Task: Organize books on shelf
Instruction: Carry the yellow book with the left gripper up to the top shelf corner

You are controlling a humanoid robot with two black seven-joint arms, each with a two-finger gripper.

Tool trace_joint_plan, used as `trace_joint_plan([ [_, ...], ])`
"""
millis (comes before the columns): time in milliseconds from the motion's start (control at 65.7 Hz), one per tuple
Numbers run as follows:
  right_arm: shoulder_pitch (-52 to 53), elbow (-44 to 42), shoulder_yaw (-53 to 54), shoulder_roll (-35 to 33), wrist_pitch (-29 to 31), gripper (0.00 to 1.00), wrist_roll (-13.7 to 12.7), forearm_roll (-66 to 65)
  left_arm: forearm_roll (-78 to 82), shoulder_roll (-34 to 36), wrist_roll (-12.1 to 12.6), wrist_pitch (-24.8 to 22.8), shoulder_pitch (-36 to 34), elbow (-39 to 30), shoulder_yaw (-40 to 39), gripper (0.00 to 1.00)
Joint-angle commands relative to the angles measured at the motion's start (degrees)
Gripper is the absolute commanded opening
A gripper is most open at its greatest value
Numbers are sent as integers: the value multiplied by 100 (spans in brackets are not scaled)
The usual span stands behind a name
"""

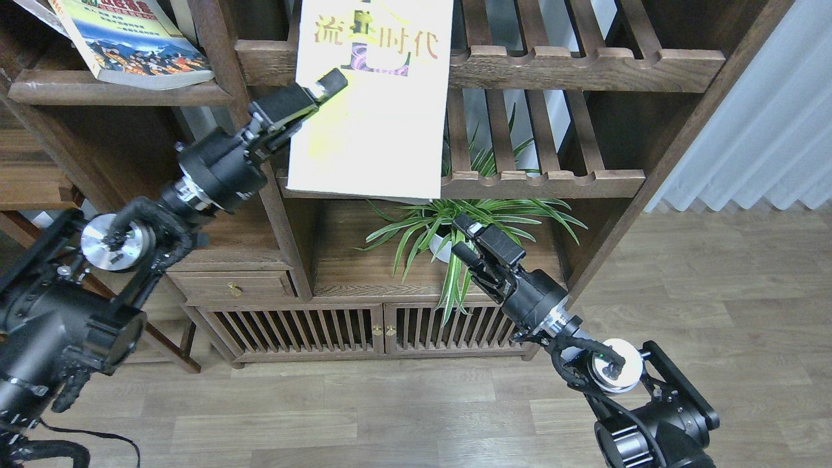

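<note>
1. Dark wooden shelving fills the background, slatted racks (552,62) at centre and right, pale curtain far right
2. Upper left, the "300" book (140,49) lies on the shelf (117,92), overhanging its front edge
3. Left gripper (311,104) pinches the left edge of the yellow-green book (374,123), holding it upright and high, likely for carrying toward that board
4. Right gripper (469,237) hangs below the book, apart from it beside the potted plant (448,227); its fingers look spread, gripping nothing
</note>
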Motion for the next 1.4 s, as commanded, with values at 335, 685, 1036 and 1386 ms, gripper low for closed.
trace_joint_plan([
  [335, 168, -243, -22, 0, -8, 88, -4, -18, 219, 938, -1, 0, 52, -1068, -57, 3],
  [685, 168, -252, -13, 0, -8, 88, -4, -18, 298, 1219, -1, 0, 61, -1490, -769, 3],
  [1036, 168, -252, -13, 0, -17, 87, -4, -18, 227, 1896, -1, 0, 104, -1482, -1524, 4],
  [1386, 177, -349, -13, 0, -25, 87, -4, -27, 271, 2098, -1, 0, 245, -1069, -2790, 3],
])
